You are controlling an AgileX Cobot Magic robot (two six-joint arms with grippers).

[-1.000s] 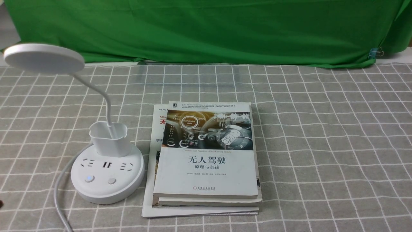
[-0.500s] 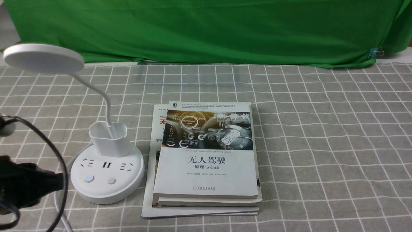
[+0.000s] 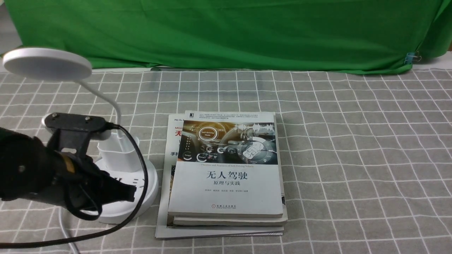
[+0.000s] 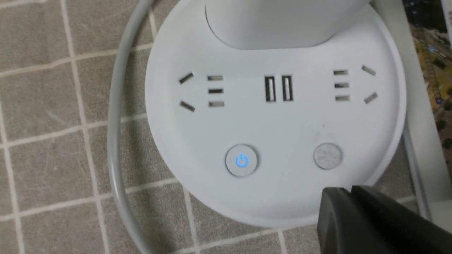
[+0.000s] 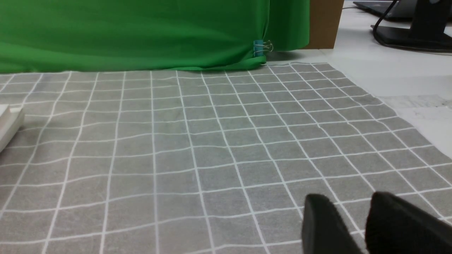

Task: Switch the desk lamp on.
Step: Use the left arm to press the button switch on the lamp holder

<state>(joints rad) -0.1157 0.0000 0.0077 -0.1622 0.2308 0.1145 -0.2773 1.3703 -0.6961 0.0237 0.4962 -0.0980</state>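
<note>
The white desk lamp (image 3: 47,63) stands at the left, its disc head raised on a thin neck above a small cup (image 3: 116,150) and a round base (image 3: 150,183). My left gripper (image 3: 131,193) hovers over the front of that base and hides the buttons in the front view. In the left wrist view the gripper (image 4: 349,190) is shut and empty, its tips just in front of the plain round button (image 4: 327,156). The other button (image 4: 242,160) shows a blue power symbol. My right gripper (image 5: 349,199) is open over bare cloth, outside the front view.
A stack of books (image 3: 226,169) lies right beside the lamp base. The lamp's white cord (image 3: 63,220) curves off toward the near edge. A green backdrop (image 3: 226,31) closes the far side. The grey checked cloth (image 3: 353,158) covers the table.
My left arm has come in from the left edge and moved right over the lamp base, now covering its buttons in the front view. The lamp and books have not moved.
</note>
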